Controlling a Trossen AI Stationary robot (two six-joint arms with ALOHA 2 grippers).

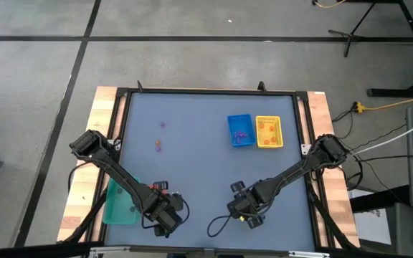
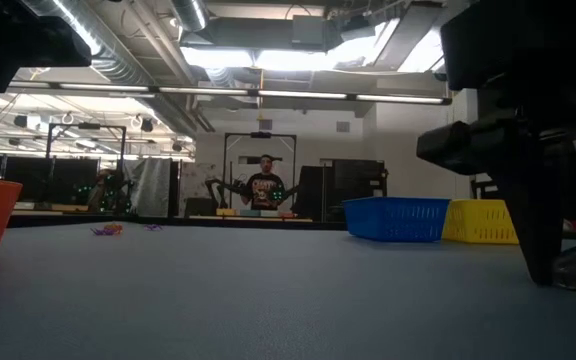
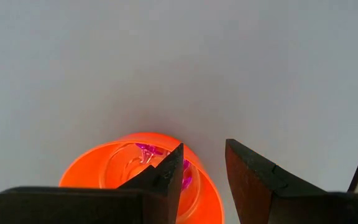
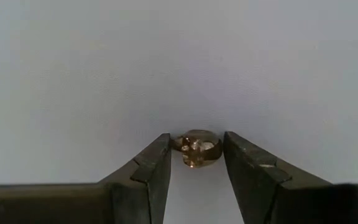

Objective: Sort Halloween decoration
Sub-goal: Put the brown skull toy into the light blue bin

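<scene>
The right wrist view shows the right gripper [image 4: 196, 163] with jaws narrowly apart around a small amber-tinted piece [image 4: 196, 148] on the desk [image 1: 199, 122], near its front edge. The left wrist view shows the left gripper [image 3: 202, 171], jaws narrowly parted and empty, over an orange bowl [image 3: 107, 177] holding purple pieces [image 3: 146, 151]. From above, more pieces [image 1: 158, 145] lie mid-desk, left of the blue tray [image 1: 240, 130] and yellow tray [image 1: 268, 132].

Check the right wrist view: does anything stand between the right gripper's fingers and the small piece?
Nothing visible does. The small golden-brown piece lies on the bare grey table in the gap at the right gripper's fingertips, with no visible space between either finger and the piece.
</scene>
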